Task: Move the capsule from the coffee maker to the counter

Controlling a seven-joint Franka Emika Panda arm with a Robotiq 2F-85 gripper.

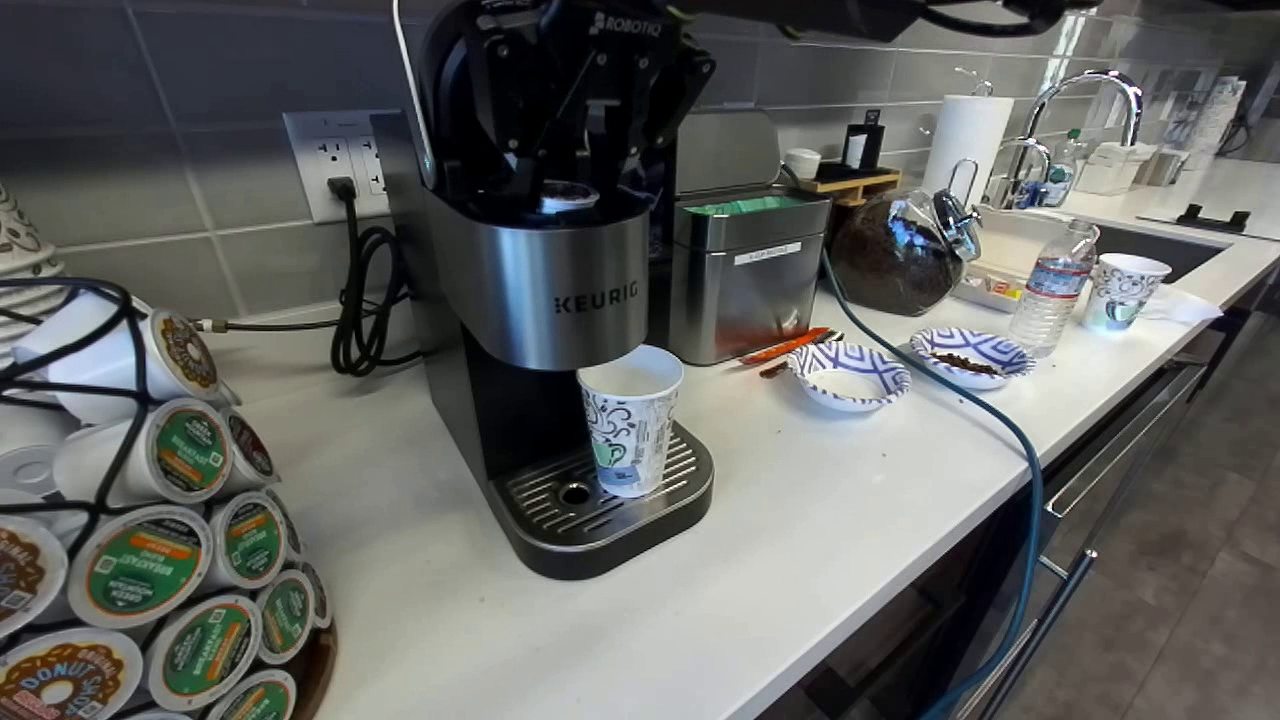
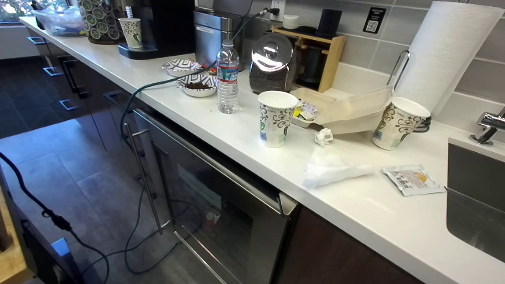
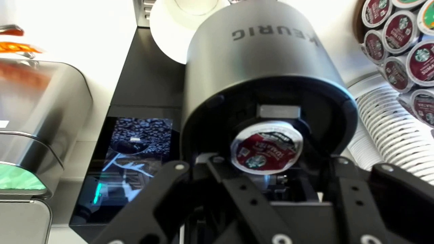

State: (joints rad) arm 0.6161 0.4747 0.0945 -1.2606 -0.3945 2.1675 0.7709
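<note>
The capsule has a white rim. It sits in the open top of the silver and black coffee maker. In the wrist view the capsule's red foil lid reads Sumatra and tilts toward the camera. My gripper points down into the open top. In the wrist view my gripper's fingers stand apart, one on each side of the capsule, and it looks open. Whether a finger touches the capsule is hard to tell. The white counter runs around the machine. The coffee maker also shows in an exterior view, without the gripper.
A paper cup stands on the drip tray. The raised handle is beside the gripper. A steel bin stands close to the machine. Patterned bowls, a blue cable and a capsule rack are around it.
</note>
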